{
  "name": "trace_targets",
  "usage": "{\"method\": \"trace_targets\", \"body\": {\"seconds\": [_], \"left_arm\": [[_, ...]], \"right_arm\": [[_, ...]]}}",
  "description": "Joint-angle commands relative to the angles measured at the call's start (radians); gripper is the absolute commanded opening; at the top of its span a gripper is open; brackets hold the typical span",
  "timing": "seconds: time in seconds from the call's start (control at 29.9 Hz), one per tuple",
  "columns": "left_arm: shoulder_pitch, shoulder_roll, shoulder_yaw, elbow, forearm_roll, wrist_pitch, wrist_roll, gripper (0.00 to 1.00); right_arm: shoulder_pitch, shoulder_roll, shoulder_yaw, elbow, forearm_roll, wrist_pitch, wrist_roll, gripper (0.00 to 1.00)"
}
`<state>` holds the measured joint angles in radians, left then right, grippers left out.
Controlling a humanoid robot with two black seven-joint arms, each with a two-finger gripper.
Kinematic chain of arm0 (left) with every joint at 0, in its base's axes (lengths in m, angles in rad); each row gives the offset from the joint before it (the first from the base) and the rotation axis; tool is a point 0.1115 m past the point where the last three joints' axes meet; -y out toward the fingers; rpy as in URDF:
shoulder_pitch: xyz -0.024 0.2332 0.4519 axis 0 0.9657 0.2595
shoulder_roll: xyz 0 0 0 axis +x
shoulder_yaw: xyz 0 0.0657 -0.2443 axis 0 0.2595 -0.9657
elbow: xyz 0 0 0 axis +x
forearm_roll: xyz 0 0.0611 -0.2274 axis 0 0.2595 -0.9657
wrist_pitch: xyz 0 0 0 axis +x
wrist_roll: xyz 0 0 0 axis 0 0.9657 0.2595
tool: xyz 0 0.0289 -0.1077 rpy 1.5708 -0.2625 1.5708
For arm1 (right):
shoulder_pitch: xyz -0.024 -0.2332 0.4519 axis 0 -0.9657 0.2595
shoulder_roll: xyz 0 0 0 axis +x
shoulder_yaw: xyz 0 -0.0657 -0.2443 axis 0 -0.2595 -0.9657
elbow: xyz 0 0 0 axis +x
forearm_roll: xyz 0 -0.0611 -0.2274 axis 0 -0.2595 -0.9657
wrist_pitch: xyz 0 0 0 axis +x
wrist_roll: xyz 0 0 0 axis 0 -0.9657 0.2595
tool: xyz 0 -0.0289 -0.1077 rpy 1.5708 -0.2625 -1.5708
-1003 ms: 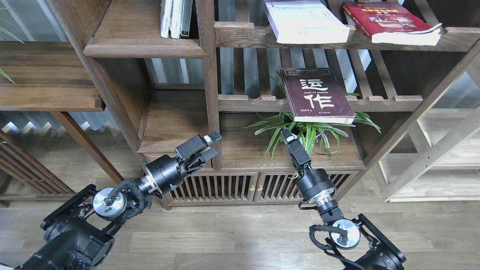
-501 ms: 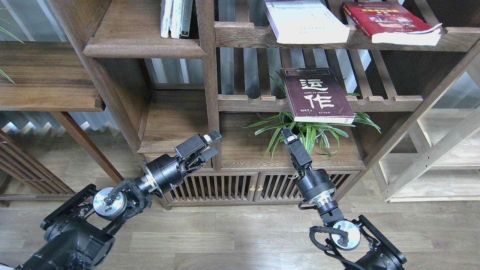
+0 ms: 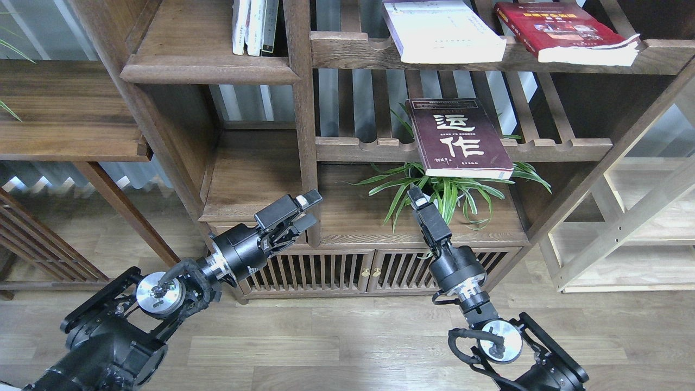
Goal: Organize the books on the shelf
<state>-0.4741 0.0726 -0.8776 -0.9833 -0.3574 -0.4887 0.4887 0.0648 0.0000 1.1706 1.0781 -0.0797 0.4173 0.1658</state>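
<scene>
1. Reaching up from 7 o'clock, our left arm stretches toward 2 o'clock, and our left gripper (image 3: pixel 304 212) hovers in front of the bookcase's lower post with its two fingers apart and nothing between them.
2. Our right arm rises from 5 o'clock, pointing toward 11 o'clock; our right gripper (image 3: pixel 415 194) sits among the leaves of the green plant (image 3: pixel 450 193), seen edge-on, so we cannot tell whether its fingers are apart or together.
3. The maroon book (image 3: pixel 459 138) lies flat on the slatted rack (image 3: pixel 548 147) just above that gripper, at 1 o'clock from it, overhanging the front rail.
4. The white-lilac book (image 3: pixel 442 31) and red book (image 3: pixel 564 31) lie on the upper rack at 12 to 1 o'clock.
5. The solid shelf (image 3: pixel 206 68) at 11 o'clock holds upright books (image 3: pixel 255 27).
</scene>
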Motion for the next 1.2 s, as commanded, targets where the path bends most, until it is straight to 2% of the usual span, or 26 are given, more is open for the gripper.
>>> {"method": "trace_targets", "body": {"seconds": [0.0,0.37,0.8,1.17], "left_arm": [[0.0,0.0,0.0,0.0,0.002,0.0,0.0,0.99],[0.006,0.001,0.0,0.002,0.002,0.0,0.0,0.99],[0.009,0.001,0.0,0.002,0.0,0.0,0.0,0.99],[0.02,0.001,-0.006,0.0,-0.002,0.0,0.0,0.99]], "right_arm": [[0.001,0.0,0.0,-0.001,0.0,0.0,0.0,1.0],[0.006,0.0,-0.003,-0.001,0.0,0.005,0.004,1.0],[0.007,0.0,-0.011,-0.003,0.003,0.066,0.006,1.0],[0.013,0.0,-0.014,-0.05,0.015,0.071,0.006,1.0]]}}
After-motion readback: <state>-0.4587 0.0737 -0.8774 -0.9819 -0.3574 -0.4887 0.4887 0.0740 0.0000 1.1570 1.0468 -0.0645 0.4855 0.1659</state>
